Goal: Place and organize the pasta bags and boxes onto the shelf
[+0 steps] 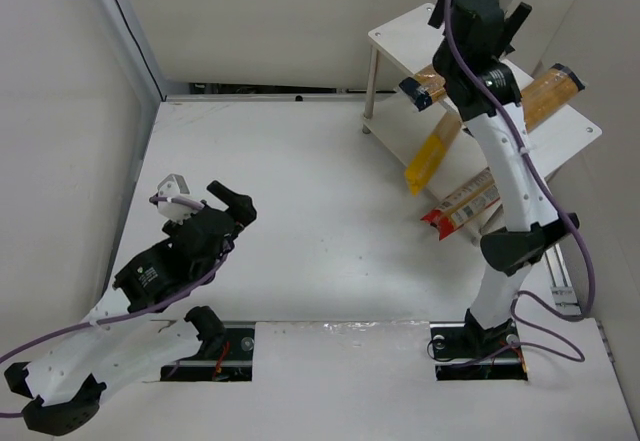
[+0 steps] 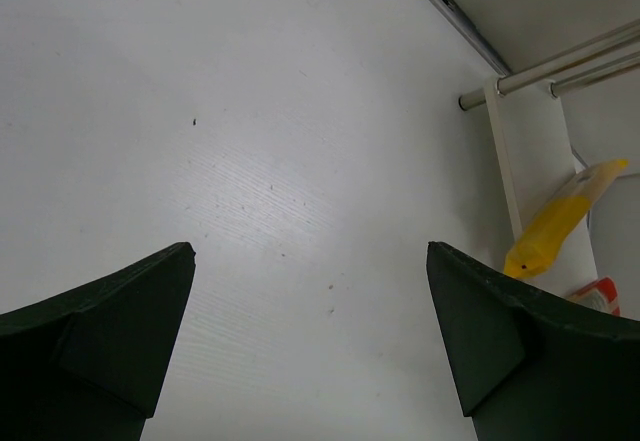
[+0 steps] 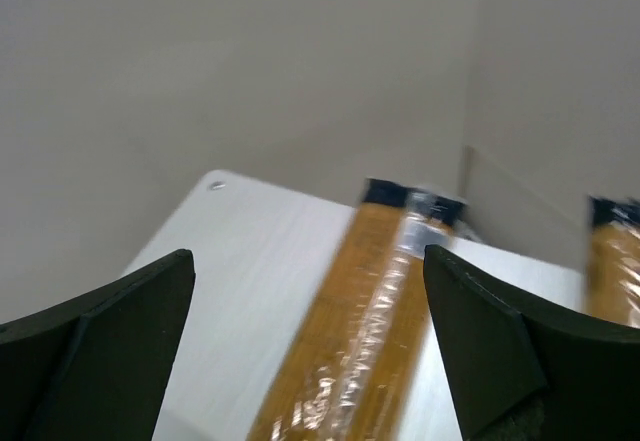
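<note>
Left claw [image 2: 310, 253] gapes wide, empty, over the desk [image 2: 250, 111]. Right claw [image 3: 308, 257] gapes wide, empty, above 1 orange pack [image 3: 365, 321] on the shelf [image 3: 240, 251].

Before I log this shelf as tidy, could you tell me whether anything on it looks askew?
Yes: the yellow pack and red pack jut past the edge of the shelf at different slants, and the orange-brown packs above splay apart instead of lying parallel.

A white table [image 1: 300, 201] stands between pale walls [image 1: 260, 21]
</note>
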`<state>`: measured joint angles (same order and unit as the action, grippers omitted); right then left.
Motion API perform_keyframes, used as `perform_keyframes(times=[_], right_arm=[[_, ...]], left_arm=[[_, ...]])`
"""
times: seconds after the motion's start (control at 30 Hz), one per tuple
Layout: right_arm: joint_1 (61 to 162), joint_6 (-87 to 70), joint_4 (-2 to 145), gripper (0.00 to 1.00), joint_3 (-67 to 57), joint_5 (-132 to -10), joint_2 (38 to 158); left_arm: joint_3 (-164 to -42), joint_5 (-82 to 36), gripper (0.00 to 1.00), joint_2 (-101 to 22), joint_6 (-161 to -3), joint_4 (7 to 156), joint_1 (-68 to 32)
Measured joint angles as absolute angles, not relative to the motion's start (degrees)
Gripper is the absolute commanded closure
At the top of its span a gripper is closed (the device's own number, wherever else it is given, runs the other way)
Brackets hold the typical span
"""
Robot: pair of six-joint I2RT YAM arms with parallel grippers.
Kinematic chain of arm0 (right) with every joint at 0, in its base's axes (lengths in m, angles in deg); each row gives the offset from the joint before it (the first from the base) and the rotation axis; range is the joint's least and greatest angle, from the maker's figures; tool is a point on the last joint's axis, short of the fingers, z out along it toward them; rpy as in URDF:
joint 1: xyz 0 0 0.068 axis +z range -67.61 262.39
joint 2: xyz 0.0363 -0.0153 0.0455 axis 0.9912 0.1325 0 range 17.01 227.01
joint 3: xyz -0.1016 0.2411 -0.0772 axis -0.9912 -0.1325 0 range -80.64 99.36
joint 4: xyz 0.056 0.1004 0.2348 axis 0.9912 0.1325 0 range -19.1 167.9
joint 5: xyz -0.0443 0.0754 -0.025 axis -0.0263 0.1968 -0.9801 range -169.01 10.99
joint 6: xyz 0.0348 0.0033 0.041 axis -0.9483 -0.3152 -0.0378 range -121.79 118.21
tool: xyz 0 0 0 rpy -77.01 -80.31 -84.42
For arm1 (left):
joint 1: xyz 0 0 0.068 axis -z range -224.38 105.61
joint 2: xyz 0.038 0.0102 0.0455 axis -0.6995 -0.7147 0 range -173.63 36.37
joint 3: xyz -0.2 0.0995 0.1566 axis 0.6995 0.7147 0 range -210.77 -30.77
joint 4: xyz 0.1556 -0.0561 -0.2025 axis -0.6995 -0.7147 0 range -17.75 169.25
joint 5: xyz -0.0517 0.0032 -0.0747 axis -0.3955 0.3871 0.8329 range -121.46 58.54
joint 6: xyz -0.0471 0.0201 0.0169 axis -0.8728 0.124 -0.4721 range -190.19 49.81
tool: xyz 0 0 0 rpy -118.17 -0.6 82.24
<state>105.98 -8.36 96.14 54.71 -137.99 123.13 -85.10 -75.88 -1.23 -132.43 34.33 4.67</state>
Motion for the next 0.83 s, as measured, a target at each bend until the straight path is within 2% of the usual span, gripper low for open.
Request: perform_keyframes(times=[0.13,0.2,0.33,0.4,0.47,0.57,0.7,0.83], right_arm=[[106.22,-2.57,95.74,0.00,51.51,-113.58,118.61],[108.32,0.64,94.50,0.00,44.52,-100.59,114.56],[115.64,2.94,87.94,0.00,19.38,-79.48,104.01],[119.03,0.80,82.28,0.00,1.90,-71.98,97.65],[121.11,-2.37,79.48,0.00,-13.51,-69.80,92.31],[124.78,-6.20,79.33,0.00,-27.61,-73.69,87.40],[130.68,-10.79,77.86,0.00,-37.75,-79.59,80.79],[131.47,-14.00,75.42,0.00,-42.82,-83.39,75.31]], left_arm=[[-85.10,-75.86,0.00,-0.95,-132.45,34.17,4.67],[-85.10,-75.86,0.00,-0.95,-132.47,34.13,4.67],[-85.10,-75.86,0.00,-1.06,-132.41,33.98,4.67],[-85.12,-75.79,0.00,-1.19,-132.39,33.98,4.67],[-85.12,-75.75,0.00,-1.51,-132.17,34.15,4.67],[-85.12,-75.49,0.00,-2.54,-131.53,35.38,4.67],[-85.12,-74.88,0.00,-5.89,-129.81,37.28,4.65],[-85.12,-74.00,0.00,-9.78,-128.47,38.17,4.67]])
